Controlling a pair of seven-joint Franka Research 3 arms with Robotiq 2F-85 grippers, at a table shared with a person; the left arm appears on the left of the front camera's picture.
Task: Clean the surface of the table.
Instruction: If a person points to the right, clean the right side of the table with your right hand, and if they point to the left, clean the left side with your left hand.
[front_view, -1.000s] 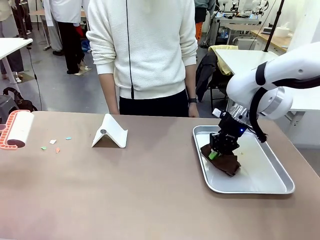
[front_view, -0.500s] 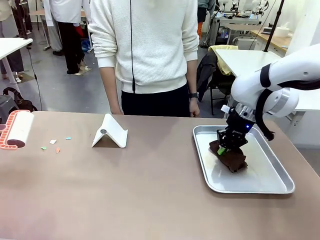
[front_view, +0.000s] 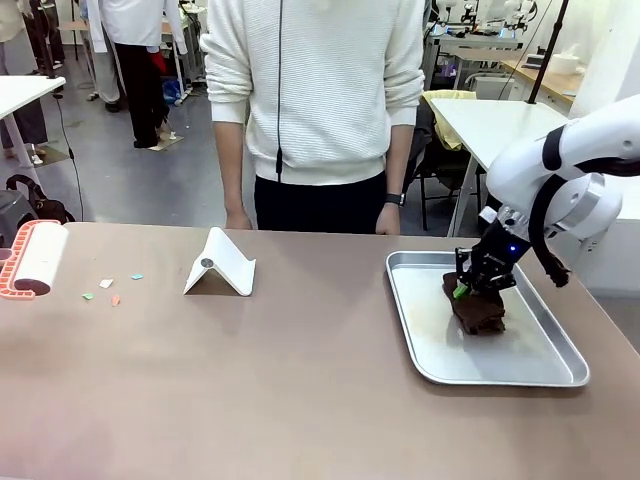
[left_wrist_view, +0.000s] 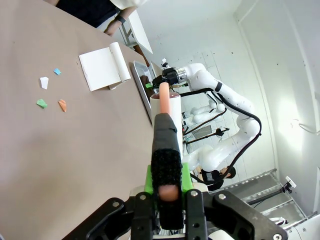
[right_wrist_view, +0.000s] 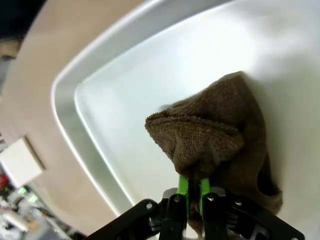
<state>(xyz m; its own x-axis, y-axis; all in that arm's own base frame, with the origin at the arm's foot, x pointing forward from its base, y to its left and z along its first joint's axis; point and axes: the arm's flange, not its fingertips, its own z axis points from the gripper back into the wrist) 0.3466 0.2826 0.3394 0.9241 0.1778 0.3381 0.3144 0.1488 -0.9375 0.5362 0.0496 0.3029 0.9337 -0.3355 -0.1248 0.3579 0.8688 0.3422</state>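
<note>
One cloth (front_view: 478, 312) (partly hidden) in tray (front_view: 560, 376)

Right arm (front_view: 575, 150) reaches down (wrist tilted), right hand (front_view: 465, 290) clamped tight; left hand (left_wrist_view: 168, 186) clamped too.

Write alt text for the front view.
The right gripper pinches a brown cloth inside a silver tray on the right of a taupe table. A person in a white sweater stands opposite. A white folded stand sits mid-table; paper scraps and a lint roller are at its left edge.

table (front_view: 300, 400): roller (front_view: 35, 258) far L | scraps (front_view: 108, 288) beside | stand (front_view: 220, 265) ctr | cloth (front_view: 478, 308) in tray (front_view: 450, 350) R
</note>
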